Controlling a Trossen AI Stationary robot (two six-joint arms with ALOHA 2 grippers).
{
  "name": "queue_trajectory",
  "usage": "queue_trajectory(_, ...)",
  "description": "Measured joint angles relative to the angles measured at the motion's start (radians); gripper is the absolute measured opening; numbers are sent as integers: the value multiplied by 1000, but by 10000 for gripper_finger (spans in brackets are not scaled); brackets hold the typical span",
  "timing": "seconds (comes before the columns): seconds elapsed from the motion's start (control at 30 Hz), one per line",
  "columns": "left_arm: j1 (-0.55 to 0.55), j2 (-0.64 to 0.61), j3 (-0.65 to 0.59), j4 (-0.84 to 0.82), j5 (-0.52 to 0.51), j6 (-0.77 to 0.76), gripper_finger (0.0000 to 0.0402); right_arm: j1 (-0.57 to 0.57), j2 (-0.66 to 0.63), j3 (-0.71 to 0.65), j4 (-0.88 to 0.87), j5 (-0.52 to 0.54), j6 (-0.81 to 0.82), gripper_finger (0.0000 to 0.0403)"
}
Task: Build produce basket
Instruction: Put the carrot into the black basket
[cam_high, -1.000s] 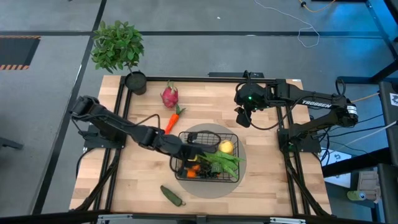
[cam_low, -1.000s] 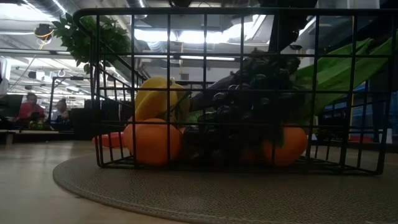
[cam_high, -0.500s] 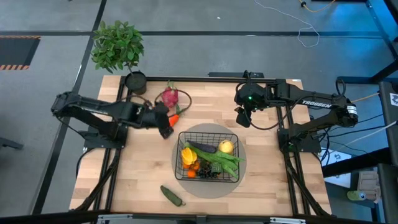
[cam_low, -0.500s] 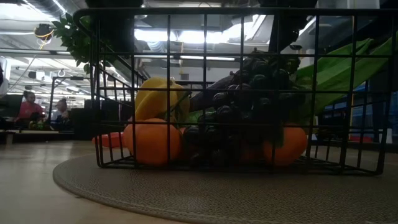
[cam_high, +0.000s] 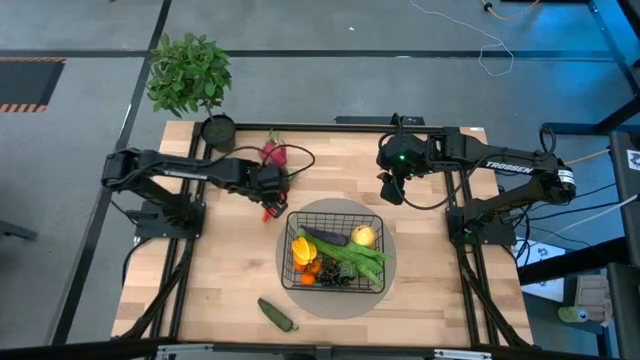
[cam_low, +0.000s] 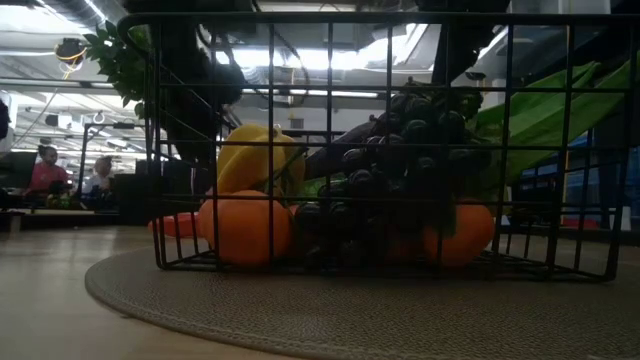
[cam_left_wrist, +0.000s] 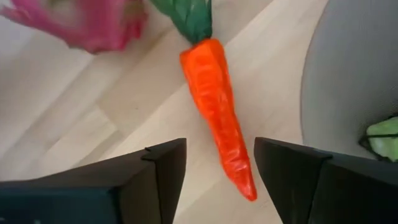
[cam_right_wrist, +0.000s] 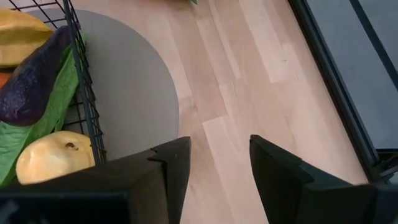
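Wooden table: I am seeing the basket sitting on the grey mat, holding pepper, eggplant, round yellow fruit, leafy greens, tangerines, grapes. I am holding the left gripper, fingers spread, over the carrot beside the dragon fruit. Cucumber lying near the front edge. Right gripper hovering spread, back right.

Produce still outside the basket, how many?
3: carrot under the open left gripper, dragon fruit behind it, cucumber at the front edge. Arm may hide more.
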Motion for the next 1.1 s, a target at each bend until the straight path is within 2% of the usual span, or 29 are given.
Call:
queue_trajectory(0.3,97,125,-1,53,173,91,194,0,0,0,0,0,-19,155)
queue_trajectory(0.63,152,205,-1,168,286,165,194,0,0,0,-1,-2,-18,155)
queue_trajectory(0.87,156,224,3,166,285,189,194,0,0,0,-1,-2,-18,155)
queue_trajectory(1.1,147,177,33,134,252,186,194,0,0,0,-1,-2,-18,155)
